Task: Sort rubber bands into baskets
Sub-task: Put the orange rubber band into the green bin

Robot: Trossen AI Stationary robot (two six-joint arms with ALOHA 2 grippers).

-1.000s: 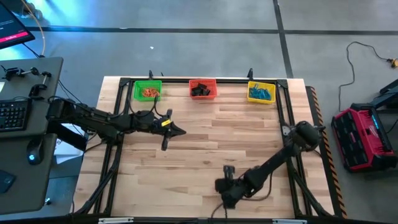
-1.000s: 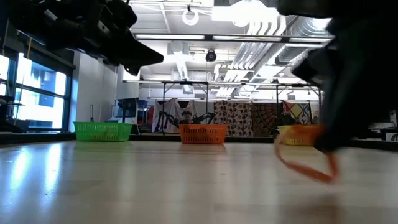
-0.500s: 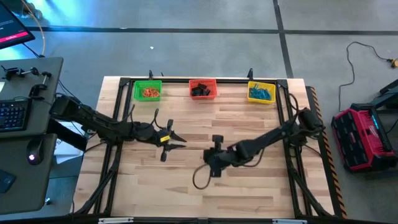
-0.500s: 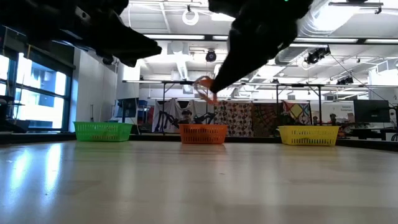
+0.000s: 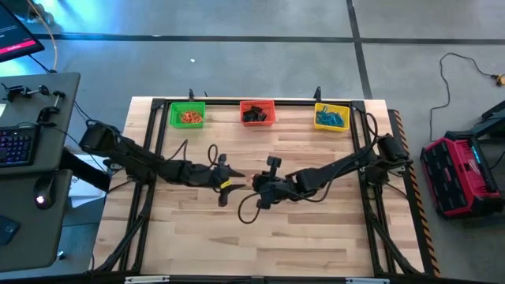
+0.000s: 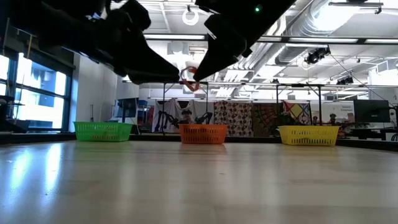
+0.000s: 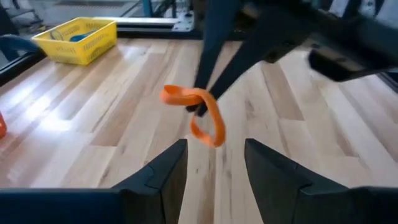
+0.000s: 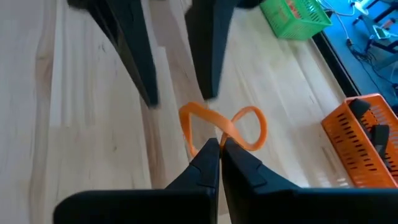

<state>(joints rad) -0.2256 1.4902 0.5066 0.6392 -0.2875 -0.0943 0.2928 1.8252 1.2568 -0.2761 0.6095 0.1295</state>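
Right gripper (image 8: 219,149) pinches orange rubber band (image 7: 199,112); left gripper (image 7: 214,163) just beside

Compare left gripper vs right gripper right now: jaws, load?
The left gripper has its jaws open and carries nothing; the right gripper is shut, pinching the orange rubber band. The band hangs from the right gripper, just ahead of the left gripper's fingers. Both are raised above mid-table, tips facing.

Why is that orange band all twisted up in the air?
The right tool pinches the orange rubber band above the table, so it hangs kinked into a figure-eight. The left tool waits open just in front. Nothing else looks odd.
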